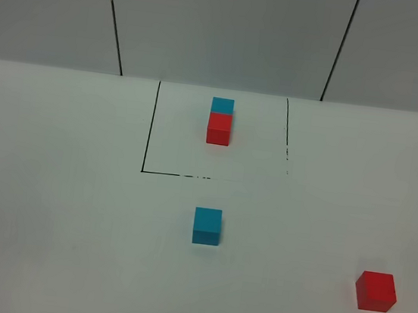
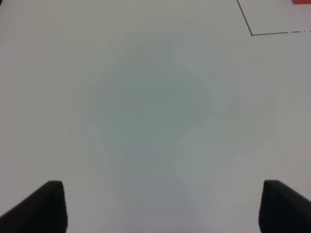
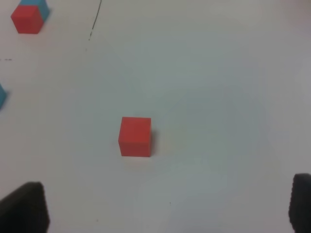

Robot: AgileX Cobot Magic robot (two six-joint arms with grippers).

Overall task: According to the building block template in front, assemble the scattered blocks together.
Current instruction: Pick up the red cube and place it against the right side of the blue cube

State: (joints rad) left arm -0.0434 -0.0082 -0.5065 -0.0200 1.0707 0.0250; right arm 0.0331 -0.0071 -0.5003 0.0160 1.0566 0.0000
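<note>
The template is a thin black outline (image 1: 150, 130) holding a cyan-blue cube (image 1: 222, 105) that touches a red cube (image 1: 219, 129) in front of it. The scattered cyan-blue cube (image 1: 206, 226) sits alone just in front of the outline. The scattered red cube (image 1: 375, 291) sits at the front right, and also shows in the right wrist view (image 3: 135, 137). My right gripper (image 3: 167, 208) is open and empty, short of that red cube. My left gripper (image 2: 163, 208) is open and empty over bare table, near the outline's corner (image 2: 251, 34). Neither gripper shows in the exterior high view.
The white table (image 1: 48, 221) ends at a grey back wall (image 1: 225, 29) with two dark vertical seams. The right wrist view also shows the template cubes (image 3: 27, 18) and a sliver of the scattered cyan-blue cube (image 3: 1, 94).
</note>
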